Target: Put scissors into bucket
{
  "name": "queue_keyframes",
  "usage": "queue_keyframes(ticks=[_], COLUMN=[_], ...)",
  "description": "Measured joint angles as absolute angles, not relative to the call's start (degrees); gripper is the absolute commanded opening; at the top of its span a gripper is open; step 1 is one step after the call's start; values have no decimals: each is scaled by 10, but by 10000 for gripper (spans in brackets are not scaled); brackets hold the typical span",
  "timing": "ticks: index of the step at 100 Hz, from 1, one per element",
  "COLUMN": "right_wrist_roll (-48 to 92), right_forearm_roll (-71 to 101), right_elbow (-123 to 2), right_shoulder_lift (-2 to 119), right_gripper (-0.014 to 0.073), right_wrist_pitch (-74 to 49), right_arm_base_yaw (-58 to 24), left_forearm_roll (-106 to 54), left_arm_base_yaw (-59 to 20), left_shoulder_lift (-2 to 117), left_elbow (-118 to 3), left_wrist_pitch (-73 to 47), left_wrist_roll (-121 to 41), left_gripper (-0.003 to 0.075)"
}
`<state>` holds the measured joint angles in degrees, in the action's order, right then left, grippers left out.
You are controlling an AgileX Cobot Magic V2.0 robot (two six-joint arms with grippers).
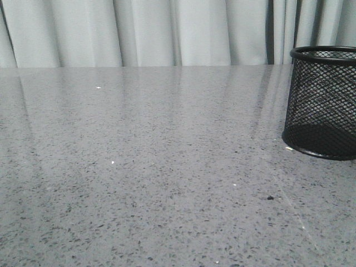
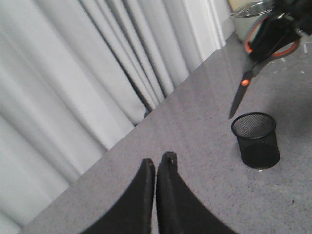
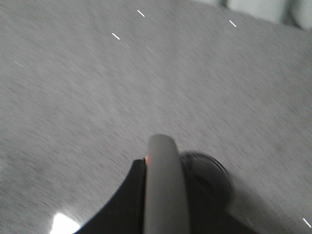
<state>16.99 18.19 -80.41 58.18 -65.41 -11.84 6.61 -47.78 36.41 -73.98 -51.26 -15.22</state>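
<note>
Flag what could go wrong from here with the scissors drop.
1. In the left wrist view the scissors hang blade-down, tilted, with the tip beside the bucket's rim, not clearly over its opening. A release now could miss or hit the rim.
2. The bucket looks light and stands free on the table; a knock from the blades may tip it.
3. The right wrist view is motion-blurred, so the right pincer is hard to align from it.

I can read no text, label, brand, number or sign anywhere in what my cameras show me.
</note>
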Motion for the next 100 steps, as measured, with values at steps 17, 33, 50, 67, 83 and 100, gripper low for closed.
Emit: queue_keyframes(ticks=[17,33,50,67,83,100], right_wrist_roll=[142,139,137,137,137,137], right_forearm_roll=[129,124,119,116,116,116], right_elbow=[-812,-812,-812,-812,-812,-812], right_shoulder_lift=[605,655,711,768,801,808], right_gripper=[-62,-62,-62,-43,128,365], right_wrist_pitch=[-721,-722,-691,-676,-676,-656], right_arm_base_yaw=[-118,-118,-118,-118,-118,-118], left_forearm_roll=[91,84,58,39,29,28], left_arm_base_yaw=[-478,-478,-478,-478,-478,-478], left_shoulder_lift=[317,307,306,306,306,306], left_elbow=[-656,-606,-588,-588,-588,-587], left_wrist_pitch=[-509,-484,-452,-447,-445,-443], left_wrist_roll=[-117,-110,-107,-106,-106,-106], left_gripper=[-20,-20,-20,-20,-20,-20])
